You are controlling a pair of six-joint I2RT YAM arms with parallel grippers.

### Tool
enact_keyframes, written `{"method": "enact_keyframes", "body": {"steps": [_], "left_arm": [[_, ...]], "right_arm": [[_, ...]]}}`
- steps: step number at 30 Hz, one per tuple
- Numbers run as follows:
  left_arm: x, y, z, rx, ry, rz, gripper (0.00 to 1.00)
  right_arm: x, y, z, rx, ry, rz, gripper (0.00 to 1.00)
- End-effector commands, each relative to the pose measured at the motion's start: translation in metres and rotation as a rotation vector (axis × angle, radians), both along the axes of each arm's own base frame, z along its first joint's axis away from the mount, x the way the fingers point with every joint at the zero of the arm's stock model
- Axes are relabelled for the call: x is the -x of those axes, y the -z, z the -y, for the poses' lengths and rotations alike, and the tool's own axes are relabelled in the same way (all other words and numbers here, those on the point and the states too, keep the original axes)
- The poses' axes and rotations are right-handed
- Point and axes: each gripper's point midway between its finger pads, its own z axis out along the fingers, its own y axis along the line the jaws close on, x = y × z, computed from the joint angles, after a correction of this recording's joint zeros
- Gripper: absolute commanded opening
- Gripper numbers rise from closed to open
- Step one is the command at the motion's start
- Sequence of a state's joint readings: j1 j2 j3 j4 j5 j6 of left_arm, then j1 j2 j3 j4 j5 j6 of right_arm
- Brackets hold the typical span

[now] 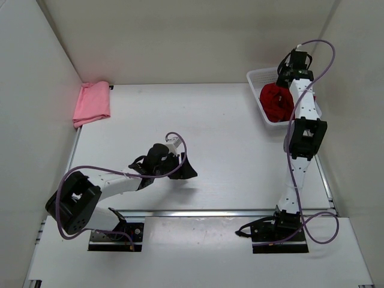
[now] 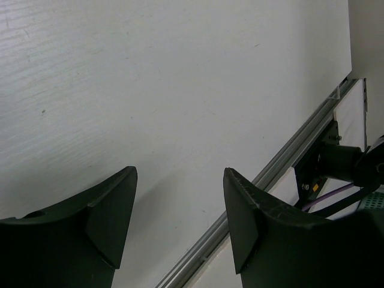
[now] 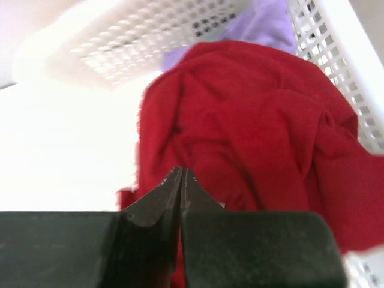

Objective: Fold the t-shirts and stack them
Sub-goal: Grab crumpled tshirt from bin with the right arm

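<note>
A folded pink t-shirt (image 1: 92, 103) lies at the table's far left corner. The dark red t-shirt (image 1: 276, 101) is bunched up in the white mesh basket (image 1: 257, 77) at the far right. In the right wrist view my right gripper (image 3: 181, 171) is shut and empty over the dark red t-shirt (image 3: 252, 132). The lavender t-shirt (image 3: 264, 24) peeks out behind it inside the basket (image 3: 150, 30). My left gripper (image 1: 187, 170) hovers low over the bare table near the front centre. It stands open (image 2: 180, 170) with nothing between its fingers.
White walls close in the table on the left, back and right. A metal rail (image 2: 282, 168) runs along the table's near edge, with the arm bases (image 1: 117, 234) on its near side.
</note>
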State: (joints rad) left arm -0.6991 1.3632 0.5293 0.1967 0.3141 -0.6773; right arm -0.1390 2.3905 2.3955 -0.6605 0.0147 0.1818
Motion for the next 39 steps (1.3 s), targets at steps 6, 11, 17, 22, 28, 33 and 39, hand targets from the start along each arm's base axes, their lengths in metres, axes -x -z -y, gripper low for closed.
{"method": "enact_keyframes", "body": {"steps": [6,11,17,22,28,33,39], "left_arm": [[-0.01,-0.03,0.002,0.081,-0.008,0.059,0.7],[-0.008,-0.034,-0.001,0.082,-0.004,0.082,0.71],[-0.006,-0.037,0.001,0.093,0.003,0.09,0.71],[-0.006,-0.029,-0.005,0.087,-0.015,0.061,0.71],[-0.01,-0.035,-0.002,0.091,-0.014,0.075,0.71],[-0.014,-0.043,0.0,0.116,-0.013,0.08,0.71],[-0.035,-0.08,-0.005,0.193,-0.066,0.113,0.7]], "right_arm": [[0.038,-0.092,0.0,0.048,-0.009,0.139,0.48],[0.031,-0.028,0.006,0.005,-0.023,0.008,0.51],[0.015,0.011,0.009,-0.01,-0.025,-0.057,0.5],[0.008,0.018,0.009,-0.043,-0.043,-0.05,0.26],[0.008,-0.05,-0.006,0.025,-0.038,0.054,0.0],[0.032,-0.153,-0.013,0.065,-0.028,0.223,0.01],[0.106,-0.315,-0.083,0.079,-0.174,0.553,0.0]]}}
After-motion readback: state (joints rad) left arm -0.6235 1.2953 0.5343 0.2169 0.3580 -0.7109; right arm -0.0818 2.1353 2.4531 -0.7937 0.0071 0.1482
